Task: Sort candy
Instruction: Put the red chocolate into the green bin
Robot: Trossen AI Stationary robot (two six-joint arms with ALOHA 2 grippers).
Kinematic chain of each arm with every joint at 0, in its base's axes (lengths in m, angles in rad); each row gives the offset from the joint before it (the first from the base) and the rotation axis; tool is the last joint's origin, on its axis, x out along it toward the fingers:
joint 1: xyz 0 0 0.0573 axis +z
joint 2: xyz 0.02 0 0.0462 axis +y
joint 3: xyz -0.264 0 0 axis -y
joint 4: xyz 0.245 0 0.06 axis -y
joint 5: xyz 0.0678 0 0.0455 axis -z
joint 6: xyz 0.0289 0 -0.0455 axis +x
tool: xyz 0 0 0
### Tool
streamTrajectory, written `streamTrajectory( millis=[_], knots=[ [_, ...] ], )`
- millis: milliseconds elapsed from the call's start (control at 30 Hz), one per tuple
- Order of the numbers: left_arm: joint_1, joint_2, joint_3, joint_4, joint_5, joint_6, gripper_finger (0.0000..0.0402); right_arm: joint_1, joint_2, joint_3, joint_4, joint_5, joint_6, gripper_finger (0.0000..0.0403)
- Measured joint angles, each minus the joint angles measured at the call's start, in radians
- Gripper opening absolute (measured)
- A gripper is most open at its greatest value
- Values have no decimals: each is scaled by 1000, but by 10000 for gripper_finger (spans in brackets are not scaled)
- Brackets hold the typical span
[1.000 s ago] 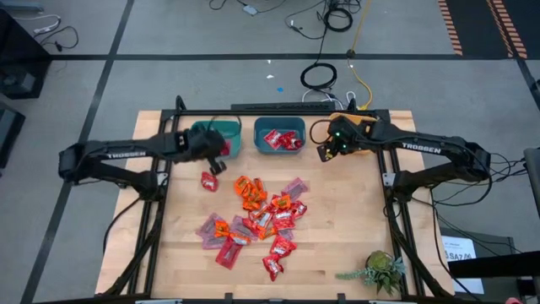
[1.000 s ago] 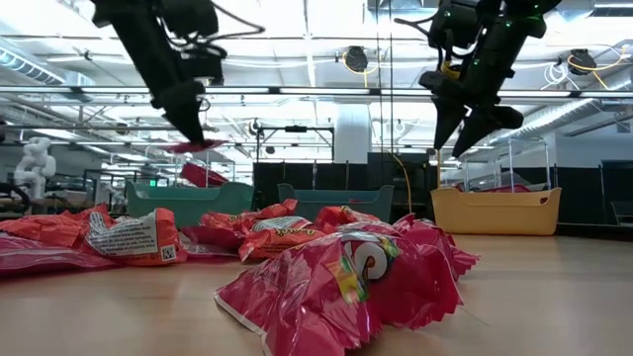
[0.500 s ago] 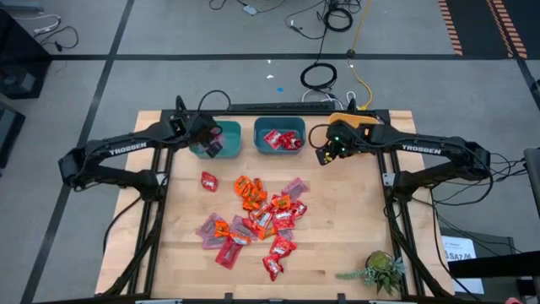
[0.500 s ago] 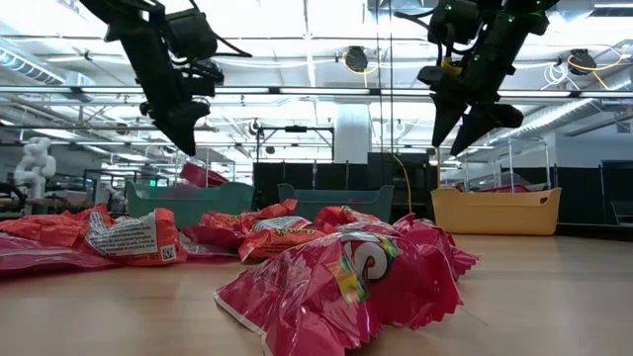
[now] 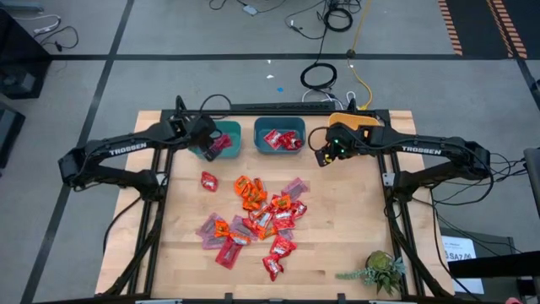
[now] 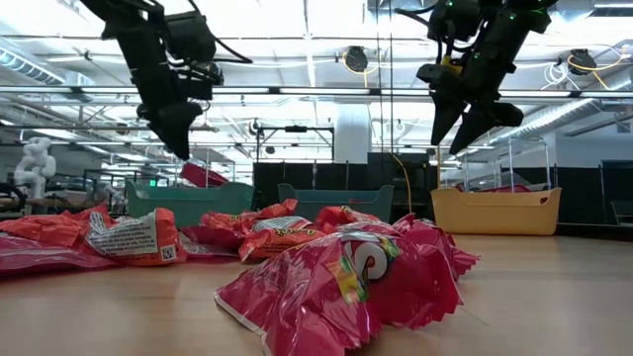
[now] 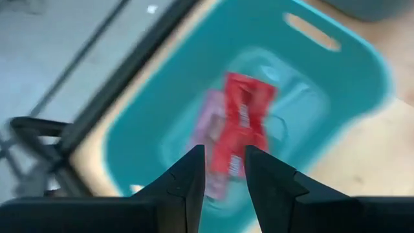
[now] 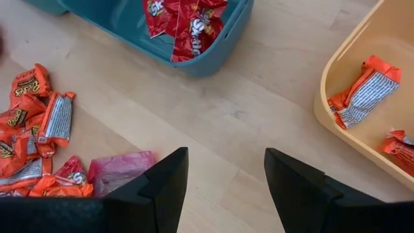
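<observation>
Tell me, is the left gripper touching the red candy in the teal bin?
Apart. In the left wrist view the left gripper is open above the teal bin, and the red candy lies below, on the bin's floor.

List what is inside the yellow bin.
The right wrist view shows the yellow bin holding an orange candy with its silver side up, and part of another orange one at the picture's edge. The rest of the bin is out of frame; in the high view the right arm covers it.

You get even, bright overhead light on the pale wooden table [image 5: 354, 211], glaring ceiling lamps in the low view, motion blur across the teal plastic bin [image 7: 336, 84], soft shadows.
</observation>
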Motion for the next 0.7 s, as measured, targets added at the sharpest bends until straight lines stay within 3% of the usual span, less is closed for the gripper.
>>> streamTrajectory(
  millis=[233,467,700],
  knots=[
    [-77,0,1,-28,187,-142,119,0,0,0,0,0,9,196],
    [-207,0,1,-186,205,-424,119,0,0,0,0,1,24,196],
    [-416,0,1,-237,200,-691,119,1,0,0,15,1,28,196]
  ],
)
